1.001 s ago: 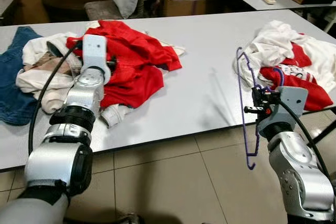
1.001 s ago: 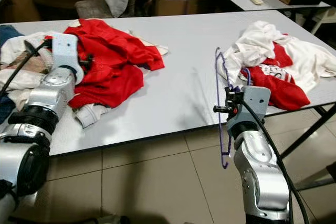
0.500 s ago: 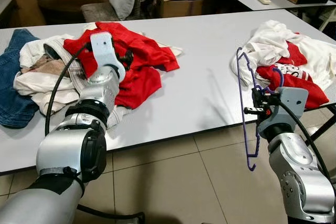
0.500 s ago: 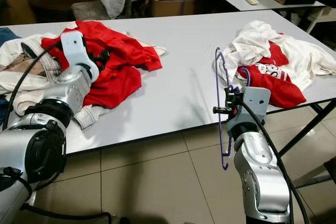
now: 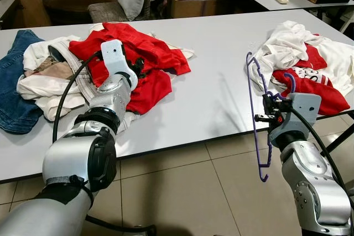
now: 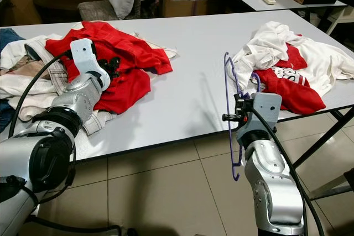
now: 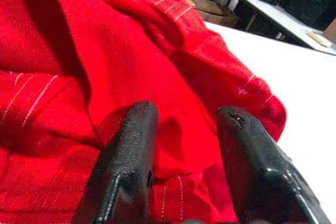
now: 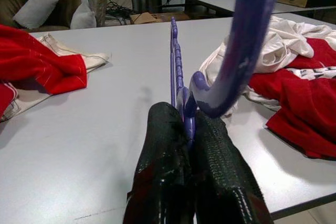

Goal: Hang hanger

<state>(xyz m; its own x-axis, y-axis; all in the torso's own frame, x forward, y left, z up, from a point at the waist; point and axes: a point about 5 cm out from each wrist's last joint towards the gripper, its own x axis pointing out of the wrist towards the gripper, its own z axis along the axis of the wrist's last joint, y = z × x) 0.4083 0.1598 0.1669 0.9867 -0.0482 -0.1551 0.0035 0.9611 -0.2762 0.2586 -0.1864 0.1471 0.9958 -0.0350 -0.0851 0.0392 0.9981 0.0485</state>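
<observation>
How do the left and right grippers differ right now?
The left gripper is open, its fingers over the red striped shirt on the white table; the right gripper is shut on the purple plastic hanger. The left is above the tabletop; the right is off its front edge. Both have two black fingers.

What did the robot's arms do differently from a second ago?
The left gripper swung rightward across the clothes pile onto the red shirt, its fingers open over the cloth. The right gripper stayed put, clamped on the purple hanger at the table edge.
</observation>
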